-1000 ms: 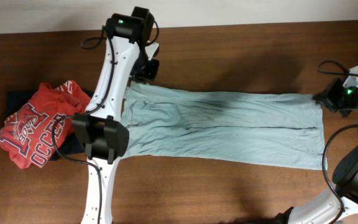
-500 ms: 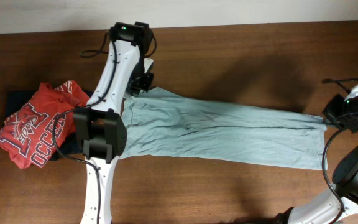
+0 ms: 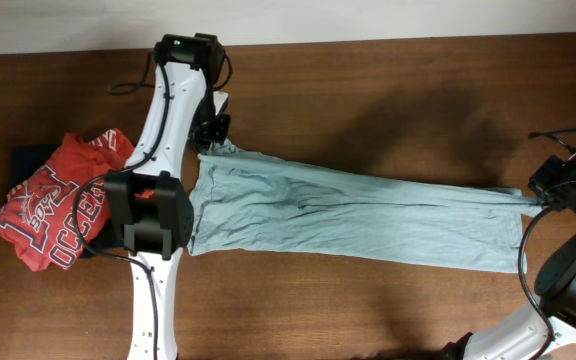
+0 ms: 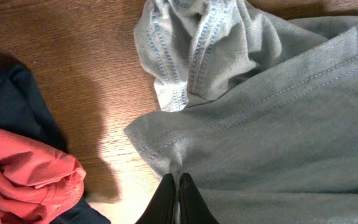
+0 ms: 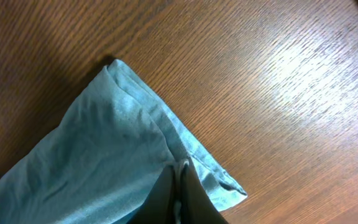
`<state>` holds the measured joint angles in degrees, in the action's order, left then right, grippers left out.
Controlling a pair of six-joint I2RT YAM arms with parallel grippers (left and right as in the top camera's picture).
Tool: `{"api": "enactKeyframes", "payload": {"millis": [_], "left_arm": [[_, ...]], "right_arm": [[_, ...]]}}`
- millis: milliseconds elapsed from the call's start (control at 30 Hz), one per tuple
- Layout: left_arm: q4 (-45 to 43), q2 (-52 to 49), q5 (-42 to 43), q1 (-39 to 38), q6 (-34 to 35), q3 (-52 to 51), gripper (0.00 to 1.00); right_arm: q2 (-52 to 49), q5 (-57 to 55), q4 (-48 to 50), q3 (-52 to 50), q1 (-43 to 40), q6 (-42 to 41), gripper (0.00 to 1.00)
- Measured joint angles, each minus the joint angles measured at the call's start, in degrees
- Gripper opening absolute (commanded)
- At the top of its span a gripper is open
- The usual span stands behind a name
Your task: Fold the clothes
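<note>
Stretching across the middle of the table (image 3: pixel 368 90) as a long narrow band, the pale grey-teal T-shirt (image 3: pixel 358 215) is pulled between both arms. The left gripper (image 4: pixel 178 186) pinches its left edge, fingers tight on the cloth; the right gripper (image 5: pixel 179 171) clamps its right-end corner likewise. Beside the left end, the red printed shirt (image 3: pixel 53 215) lies crumpled on the dark navy garment (image 3: pixel 28 160)

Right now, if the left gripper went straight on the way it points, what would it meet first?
The grey-teal T-shirt itself: the left gripper is shut on its hemmed edge. Straight ahead comes that shirt's bunched, stitched fold, probably before any bare table; depth is unclear.
</note>
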<state>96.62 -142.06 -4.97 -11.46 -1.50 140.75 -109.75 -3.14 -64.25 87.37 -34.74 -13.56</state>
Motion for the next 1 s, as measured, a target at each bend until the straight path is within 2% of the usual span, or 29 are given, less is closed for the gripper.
{"api": "enactKeyframes", "payload": {"millis": [67, 233, 267, 333, 467, 600, 767, 1000], "left_arm": [[0.0, 0.0, 0.0, -0.1, 0.0, 0.0, 0.02], [0.0, 0.0, -0.3, 0.0, -0.1, 0.0, 0.11], [0.0, 0.0, -0.5, 0.0, 0.0, 0.0, 0.16], [0.0, 0.0, -1.1, 0.0, -0.2, 0.0, 0.33], [0.0, 0.1, -1.8, 0.4, -0.3, -0.1, 0.52], [0.0, 1.3, -2.2, 0.9, -0.2, -0.3, 0.50], [0.0, 6.7, -3.7, 1.0, -0.2, -0.6, 0.50], [-0.2, 23.9, -10.4, 2.0, 2.6, -0.8, 0.50]], "right_arm": [[0.0, -0.4, 0.0, 0.0, 0.0, -0.2, 0.29], [0.0, -1.2, 0.3, 0.0, 0.0, -0.3, 0.30], [0.0, -1.4, 0.4, 0.0, 0.0, -0.3, 0.31], [0.0, -1.5, 0.5, 0.0, 0.0, -0.4, 0.30], [0.0, -0.9, 0.7, 0.0, 0.0, -0.3, 0.29], [0.0, 3.0, 1.2, 0.0, 0.0, 0.1, 0.27], [0.0, 13.5, 1.3, 0.0, -0.1, 4.3, 0.26], [3.3, 25.3, 0.7, 0.3, -0.1, 10.0, 0.30]]}}
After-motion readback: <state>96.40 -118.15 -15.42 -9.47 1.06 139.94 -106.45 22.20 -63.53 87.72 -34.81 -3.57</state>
